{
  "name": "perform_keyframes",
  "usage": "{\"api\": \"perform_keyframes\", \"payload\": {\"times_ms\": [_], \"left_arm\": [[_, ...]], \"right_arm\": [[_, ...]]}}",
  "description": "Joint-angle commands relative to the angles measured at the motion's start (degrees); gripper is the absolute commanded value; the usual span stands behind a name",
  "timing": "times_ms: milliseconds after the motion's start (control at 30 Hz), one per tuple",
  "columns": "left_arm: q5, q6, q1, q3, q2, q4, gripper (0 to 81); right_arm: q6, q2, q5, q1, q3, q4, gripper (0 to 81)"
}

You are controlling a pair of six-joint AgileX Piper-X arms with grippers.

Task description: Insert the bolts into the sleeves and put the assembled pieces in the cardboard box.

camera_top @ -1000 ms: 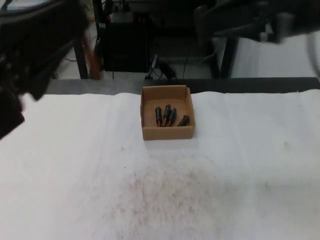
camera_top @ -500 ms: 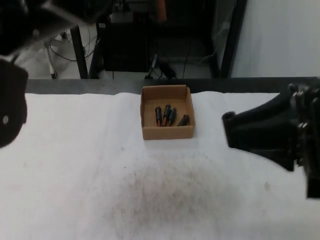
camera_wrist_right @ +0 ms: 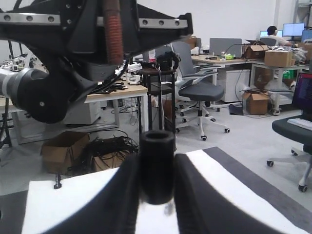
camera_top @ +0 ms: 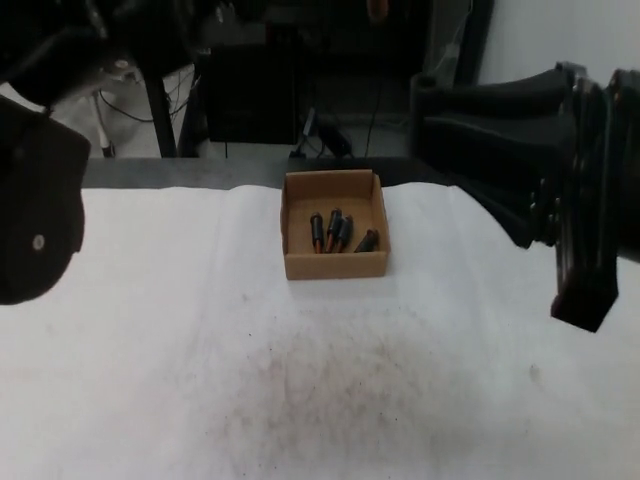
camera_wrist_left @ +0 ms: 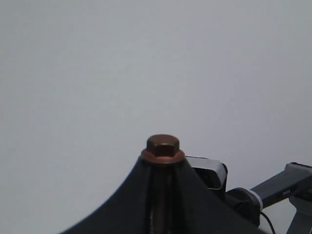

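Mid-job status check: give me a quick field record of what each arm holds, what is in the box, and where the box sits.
left jaws: shut on a copper-coloured hex-head bolt, held up above the bench
right jaws: shut on a black cylindrical sleeve, held up above the bench
bolt and sleeve: apart, not yet joined
brown cardboard box: on the white bench cover, toward the far edge, open top
box contents: four dark assembled pieces lying on its floor
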Motion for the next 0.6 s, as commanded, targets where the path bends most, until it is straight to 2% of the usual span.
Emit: {"api": "perform_keyframes", "payload": {"times_ms": [0,167,567], "left_arm": [[-1.95,5.35,-1.45,-0.47,0.29,4.24,0.3],[-4.02,11.46,-3.49,-0.47,0.29,9.65,0.3],[-2.24,11.34,-3.92,-0.47,0.29,16.61,0.3]], "right_arm": [[1.15,0.45,-0.46,0.98,0.10,-1.21,0.8],[1.43,0.55,-0.46,2.44,0.10,-1.21,0.8],[1.43,0.69,0.90,2.22,0.10,-1.21,0.8]]}}
